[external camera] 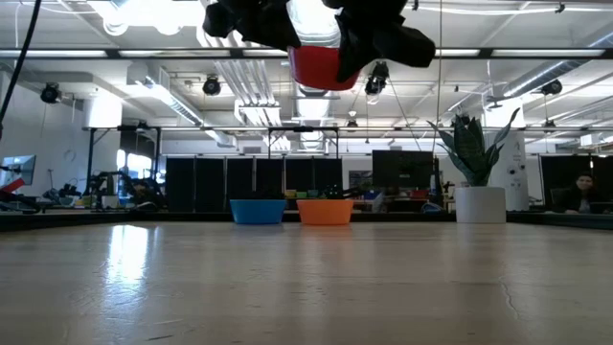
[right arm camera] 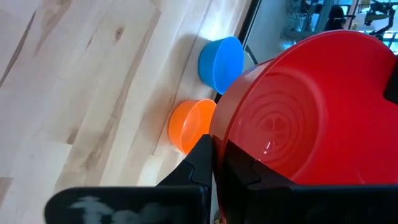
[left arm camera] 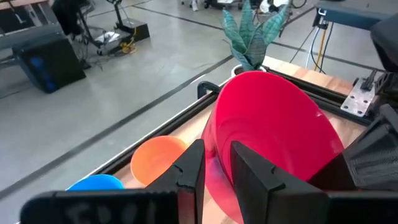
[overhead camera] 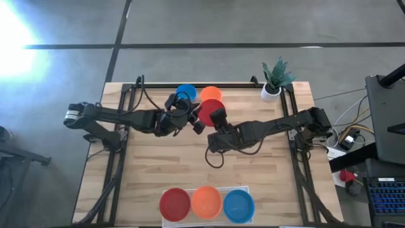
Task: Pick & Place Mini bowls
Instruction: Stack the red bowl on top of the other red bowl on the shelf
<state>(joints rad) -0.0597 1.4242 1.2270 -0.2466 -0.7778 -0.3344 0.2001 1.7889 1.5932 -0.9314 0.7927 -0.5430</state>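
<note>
Six mini bowls show from above — three loose near the upper edge of the table (overhead camera: 158, 164), three seated in a white tray (overhead camera: 205, 218) at the bottom centre. The raised red bowl (overhead camera: 209, 111) hangs in the air at upper centre, pinched between both arms. The right gripper (right arm camera: 214, 165) is clamped tight on its rim, one finger inside and one outside, as the right wrist view shows. The left gripper (left arm camera: 214, 171) straddles the opposite rim with its fingers narrowly parted, the red wall running between them.

In the low view the red bowl (external camera: 321, 65) sits high at the top of the frame, well clear of the tabletop, with open wood below it all the way to the near edge. Behind, the blue bowl (external camera: 258, 211) and the orange bowl (external camera: 325, 211) rest just beside each other along the far edge, and a potted plant (external camera: 476, 182) stands to their right, well apart.

From above, the tray holds a red bowl (overhead camera: 174, 204), an orange bowl (overhead camera: 206, 202) and a blue bowl (overhead camera: 238, 205) side by side — a broad bare stretch of wood lies between them and the grippers.
</note>
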